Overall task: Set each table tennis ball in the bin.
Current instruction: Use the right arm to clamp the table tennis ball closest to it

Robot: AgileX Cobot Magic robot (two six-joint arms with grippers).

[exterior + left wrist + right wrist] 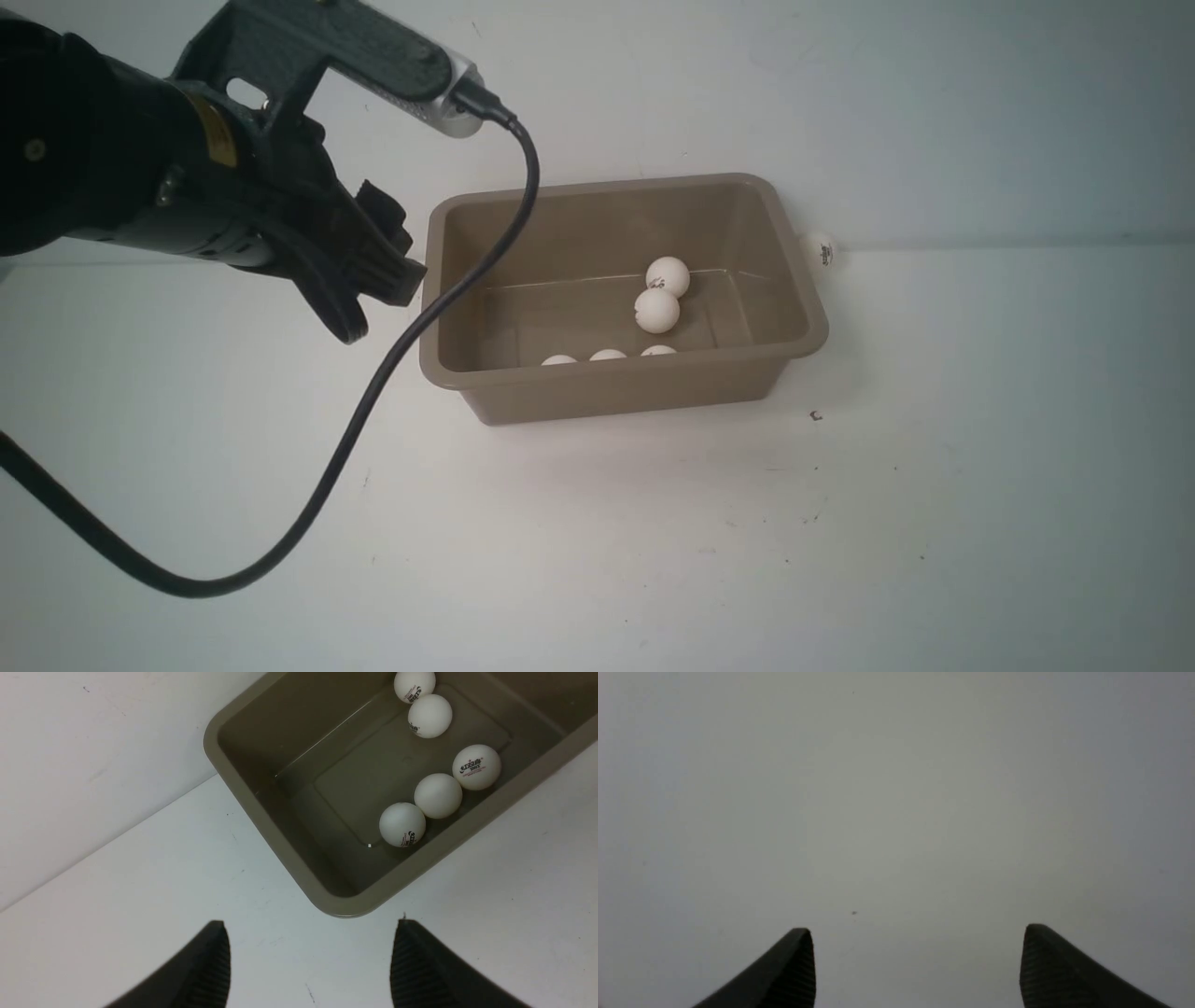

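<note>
**Five in, one loose on the right**

Left of the bin (616,397), your left gripper (310,926) hangs just outside the bin's left end, jaws apart, nothing between them. Inside the bin are five balls (657,311): two touching mid-floor, three in a row along the near wall. Off the bin's far right corner, the sixth ball (820,250) sits on the table (597,541), just beside the rim and close to the back wall (934,112). Your right gripper (915,931) is spread wide and empty too, over bare table. How far it is from the bin, I can't tell.

That ball looks feather-light, hard-shelled and smooth, so expect it to squirt away from an off-centre pinch. Take it across its widest middle, gently.

Only the front view shows you the stray ball. Only the left wrist view shows the three near-wall balls whole; from the front, the bin's rim hides all but their tops. The right wrist view shows no bin at all.
</note>
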